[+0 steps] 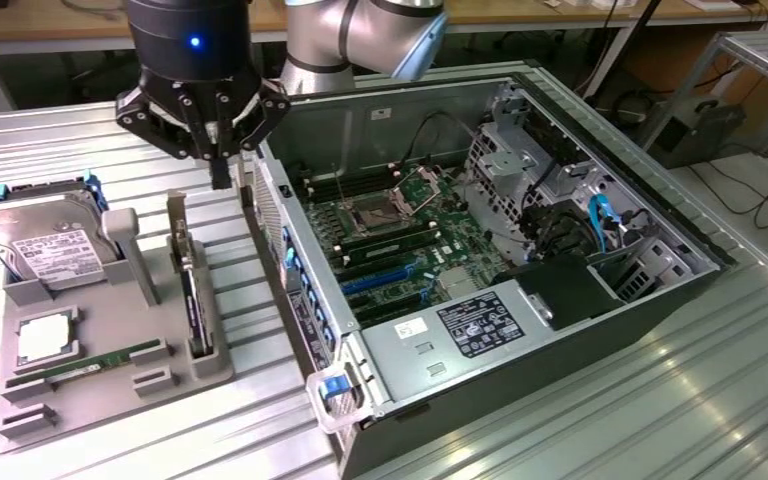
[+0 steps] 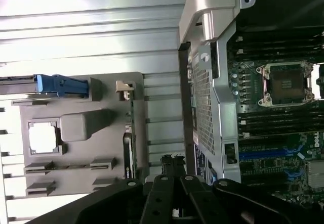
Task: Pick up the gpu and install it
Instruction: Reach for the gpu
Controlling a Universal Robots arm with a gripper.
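Ribbed metal table (image 1: 704,400): tray (image 1: 157,325), computer case (image 1: 558,385).

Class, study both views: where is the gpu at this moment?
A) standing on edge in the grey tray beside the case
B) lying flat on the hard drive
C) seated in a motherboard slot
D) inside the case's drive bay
A: the gpu stands on its long edge in the grey tray, outside the case, with the pincer above it and apart from it.

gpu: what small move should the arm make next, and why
Likely a short sideways shift toward the exterior view's left, to line up over the card. The gpu stands on edge in its gray holder, untouched, while the gripper hangs above the holder's edge nearest the computer case, just off the card's line.
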